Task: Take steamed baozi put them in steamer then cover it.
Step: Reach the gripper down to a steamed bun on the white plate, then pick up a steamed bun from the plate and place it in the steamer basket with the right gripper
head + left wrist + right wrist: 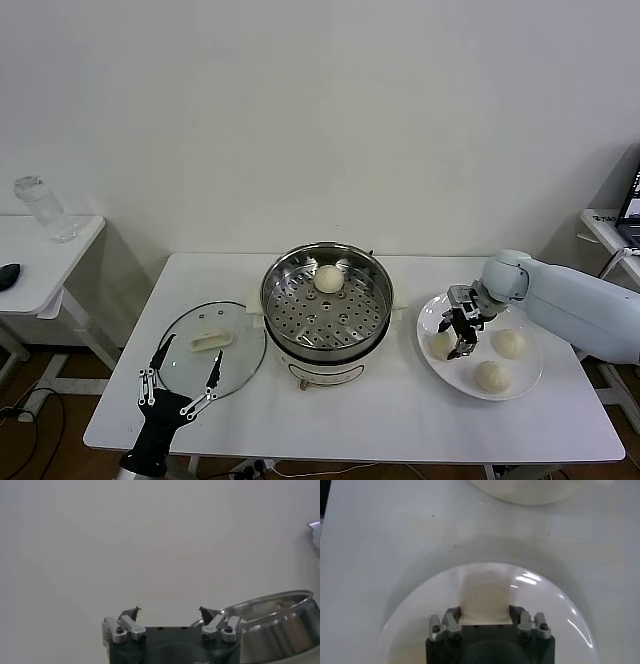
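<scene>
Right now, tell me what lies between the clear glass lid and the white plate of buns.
The shiny steel steamer basket on its white pot base, one cream-white bun inside, sits between glass lid and plate, in the head view.

One cream baozi (328, 279) sits in the uncovered steel steamer (327, 300); glass cover (210, 348) lies beside it.
</scene>
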Robot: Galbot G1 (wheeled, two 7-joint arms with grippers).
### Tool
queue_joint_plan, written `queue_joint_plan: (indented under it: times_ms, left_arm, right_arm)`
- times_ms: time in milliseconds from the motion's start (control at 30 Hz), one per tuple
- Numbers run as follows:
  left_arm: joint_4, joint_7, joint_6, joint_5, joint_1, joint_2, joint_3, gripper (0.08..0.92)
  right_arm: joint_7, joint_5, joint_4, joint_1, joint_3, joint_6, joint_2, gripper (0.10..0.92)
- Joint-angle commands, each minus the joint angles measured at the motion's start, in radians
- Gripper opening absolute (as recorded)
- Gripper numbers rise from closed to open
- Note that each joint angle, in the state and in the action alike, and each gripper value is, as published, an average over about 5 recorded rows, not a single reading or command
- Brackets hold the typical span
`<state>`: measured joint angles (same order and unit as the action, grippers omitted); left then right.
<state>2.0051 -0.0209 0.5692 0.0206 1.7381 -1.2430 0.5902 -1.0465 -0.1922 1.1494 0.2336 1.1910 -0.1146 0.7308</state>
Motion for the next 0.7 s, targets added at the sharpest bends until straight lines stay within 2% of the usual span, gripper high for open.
queue_joint_plan:
  times_ms: [33, 367, 700]
  left_arm:
    - [0.009, 0.0, -0.006, -0.005, -0.004, 0.002, -0.001, 0.823]
    - [0.004, 0.002, -0.01, 0.001, -0.022, 0.011, -0.021, 0.823]
    - [0.004, 0.005, 0.004, 0.017, -0.022, 0.013, -0.043, 0.823]
  right_arm:
    - [-0.054, 0.002, 0.021, 0.099, 0.01, 0.001, -0.007, 0.662]
    - [-0.248, -0.114, 0.034, 0.532, 0.162, 0.021, 0.144, 0.66]
    - [-0.269, -0.235, 0.079, 0.655, 0.206, -0.016, 0.374, 0.652]
